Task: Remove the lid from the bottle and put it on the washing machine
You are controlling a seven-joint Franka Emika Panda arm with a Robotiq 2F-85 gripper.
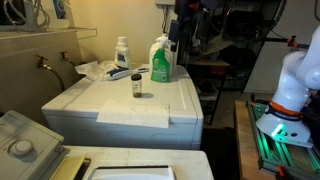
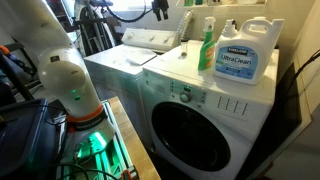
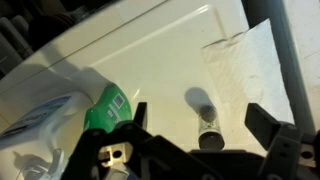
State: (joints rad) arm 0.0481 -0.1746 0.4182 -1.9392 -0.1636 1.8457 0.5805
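Laundry room: the small clear bottle (image 1: 136,89), its dark lid (image 1: 136,77) in place, stands on the white washing machine (image 1: 92,96) tabletop near a green spray bottle (image 1: 160,62). The claw (image 3: 197,112) hangs above, fingers spread apart.

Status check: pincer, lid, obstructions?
Pincer open, off the bottle. Lid on, not yet removed. Green sprayer close behind.
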